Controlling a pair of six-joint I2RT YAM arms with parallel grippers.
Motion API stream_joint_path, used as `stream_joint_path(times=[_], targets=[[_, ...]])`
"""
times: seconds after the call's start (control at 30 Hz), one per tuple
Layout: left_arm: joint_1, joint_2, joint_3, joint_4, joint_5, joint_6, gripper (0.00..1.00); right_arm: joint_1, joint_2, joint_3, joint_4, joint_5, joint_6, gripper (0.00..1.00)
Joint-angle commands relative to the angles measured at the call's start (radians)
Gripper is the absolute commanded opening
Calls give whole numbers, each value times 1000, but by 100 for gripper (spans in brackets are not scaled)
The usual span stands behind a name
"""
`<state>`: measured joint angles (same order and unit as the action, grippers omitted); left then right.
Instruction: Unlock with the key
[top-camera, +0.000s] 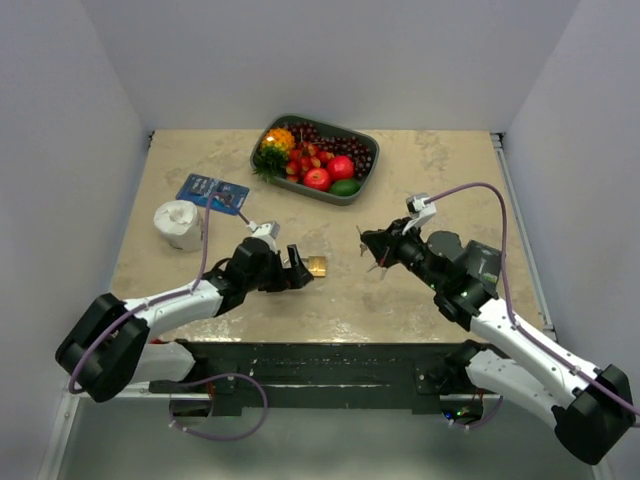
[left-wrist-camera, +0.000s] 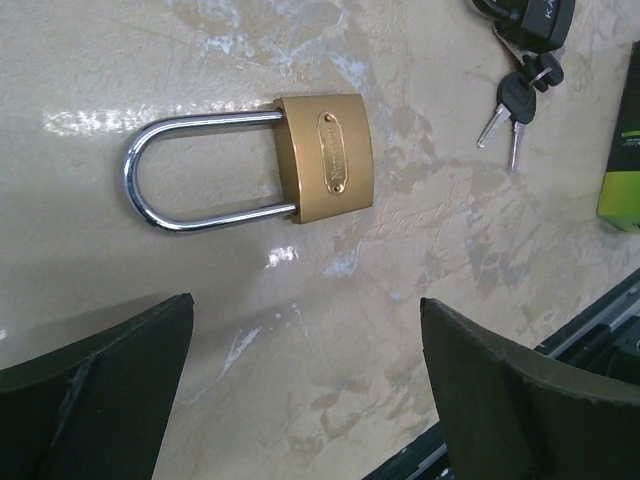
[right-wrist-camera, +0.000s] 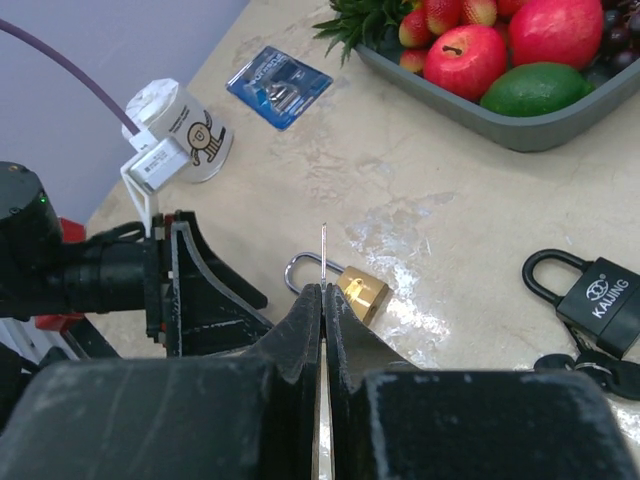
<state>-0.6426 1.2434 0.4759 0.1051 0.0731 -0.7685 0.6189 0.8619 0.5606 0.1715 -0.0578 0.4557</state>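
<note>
Black pads (left-wrist-camera: 90, 400) of the left gripper (left-wrist-camera: 305, 345) stand spread wide and empty above the marbled table (left-wrist-camera: 420, 260), with only their tips in the wrist view. Just ahead of them, untouched, the brass padlock (left-wrist-camera: 325, 158) lies flat on its side, both legs of its steel shackle (left-wrist-camera: 150, 190) in the body; the keyhole is out of sight. Farther out, a bunch of black-headed keys (left-wrist-camera: 515, 105) lies against a black padlock (left-wrist-camera: 525, 12) that the frame edge cuts off. A green-and-black object (left-wrist-camera: 620, 160) at the border is too cropped to identify. Opposite, the right gripper (right-wrist-camera: 322, 300) is clenched on the key (right-wrist-camera: 323, 250). The key shows only edge-on, as a thin metal sliver poking past the fingertips, apart from the brass padlock beyond it. Well beyond both grippers sit a fruit tray (top-camera: 365, 185), a blue blister pack (top-camera: 212, 192) and a white cup (top-camera: 178, 224).
</note>
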Motion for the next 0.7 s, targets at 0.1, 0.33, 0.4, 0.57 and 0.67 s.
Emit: stream_joint_path(times=[0.1, 0.33, 0.4, 0.57, 0.67], targets=[[-6, 135, -10, 200, 77, -83, 99, -4, -41, -4, -12, 52, 21, 0], [-9, 200, 3, 217, 45, -75, 99, -4, -55, -8, -21, 56, 24, 0], [-8, 243, 27, 222, 42, -58, 99, -2, -50, -10, -20, 56, 26, 0], [-8, 307, 115, 185, 7, 4, 99, -4, -54, -8, -32, 56, 24, 0], [-6, 333, 168, 151, -38, 57, 99, -4, -72, -11, -49, 71, 26, 0]])
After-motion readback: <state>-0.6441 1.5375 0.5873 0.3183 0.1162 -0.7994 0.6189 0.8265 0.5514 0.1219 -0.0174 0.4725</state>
